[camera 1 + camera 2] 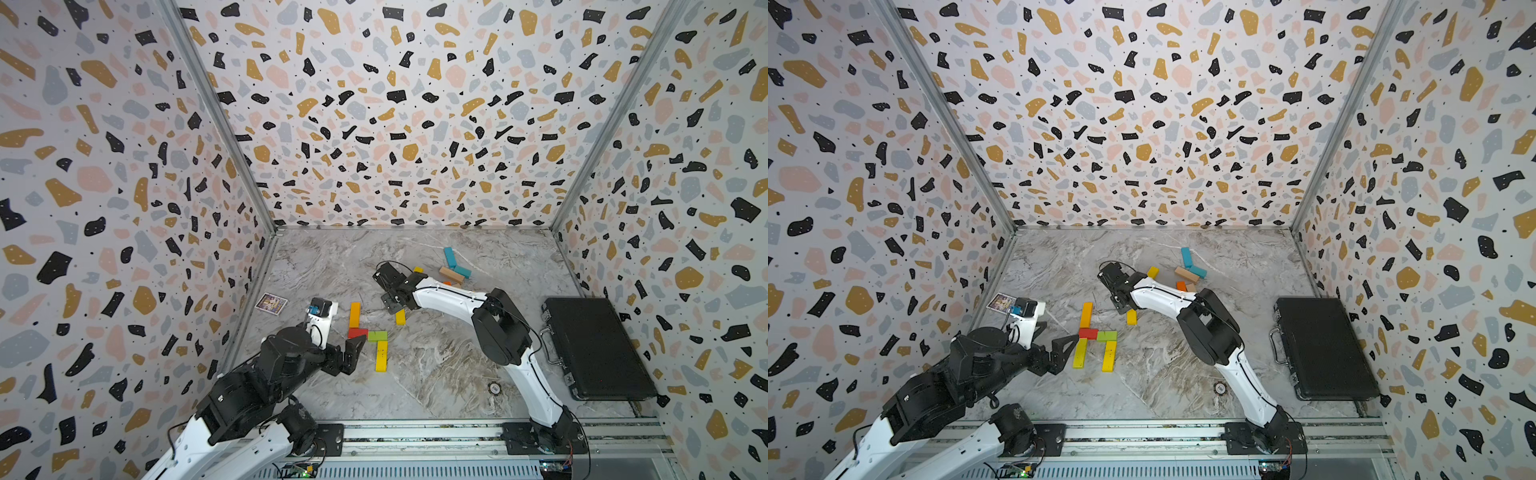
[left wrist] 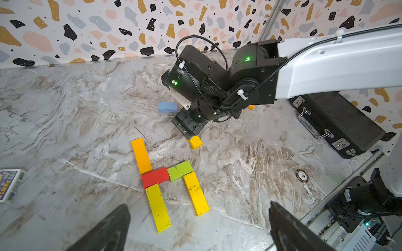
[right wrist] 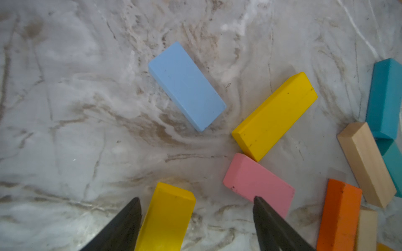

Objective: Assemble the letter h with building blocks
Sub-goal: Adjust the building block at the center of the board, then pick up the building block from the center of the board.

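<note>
Near the table's middle lies a flat figure of building blocks: an orange bar [image 2: 141, 156], a red block [image 2: 155, 177], a green block [image 2: 180, 170], a lime-yellow leg [image 2: 158, 207] and a yellow leg [image 2: 196, 193]. My left gripper [image 2: 198, 204] hovers open just in front of the legs, with nothing in it. My right gripper [image 3: 196, 198] stands open over a long yellow block [image 3: 167, 217]. That block lies against one finger, with a gap to the other. Loose light blue [image 3: 187, 85], yellow [image 3: 275, 116], pink [image 3: 258, 184], orange [image 3: 339, 215], tan [image 3: 366, 164] and teal [image 3: 385, 97] blocks lie beyond.
A shut black case [image 1: 598, 347] lies at the right wall. A printed card box [image 1: 271, 302] sits by the left wall, and a poker chip [image 1: 494, 388] lies near the right arm's base. Patterned walls close in three sides.
</note>
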Robot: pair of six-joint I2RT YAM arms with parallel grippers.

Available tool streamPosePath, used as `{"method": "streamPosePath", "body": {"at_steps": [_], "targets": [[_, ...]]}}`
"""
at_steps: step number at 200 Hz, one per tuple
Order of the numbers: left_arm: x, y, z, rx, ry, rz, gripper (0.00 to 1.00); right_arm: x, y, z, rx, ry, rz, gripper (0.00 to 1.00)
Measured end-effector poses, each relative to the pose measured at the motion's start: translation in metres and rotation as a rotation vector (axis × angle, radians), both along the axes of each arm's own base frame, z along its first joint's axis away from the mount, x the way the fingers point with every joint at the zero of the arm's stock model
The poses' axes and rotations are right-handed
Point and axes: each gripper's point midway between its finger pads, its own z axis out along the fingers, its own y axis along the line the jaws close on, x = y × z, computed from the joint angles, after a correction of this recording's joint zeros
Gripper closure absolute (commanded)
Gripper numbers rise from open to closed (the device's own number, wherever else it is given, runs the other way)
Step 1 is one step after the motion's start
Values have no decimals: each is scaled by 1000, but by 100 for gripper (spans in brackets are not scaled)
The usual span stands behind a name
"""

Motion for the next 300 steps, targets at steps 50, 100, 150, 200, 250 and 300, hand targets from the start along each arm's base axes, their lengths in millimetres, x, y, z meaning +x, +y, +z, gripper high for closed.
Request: {"method": "streamPosePath", "body": {"at_steps": [50, 100, 150, 200, 250, 300], "targets": [[0, 0, 0, 0, 0, 1, 1, 4, -1, -5, -28, -5, -6, 18], [0, 0, 0, 0, 0, 1, 1, 3, -2, -1, -2, -19, -16, 10], [0, 1, 1, -4, -5, 1, 1, 11, -19, 41, 203, 8, -167, 7], [-2, 2, 4, -17, -18, 0, 1, 36, -53, 31, 298, 80, -357, 7], [-3, 2, 3, -17, -18, -4, 1, 32, -51, 15, 321, 130, -406, 14], [-3, 2, 2, -18, -19, -4, 1, 32, -51, -4, 299, 151, -423, 21]]}}
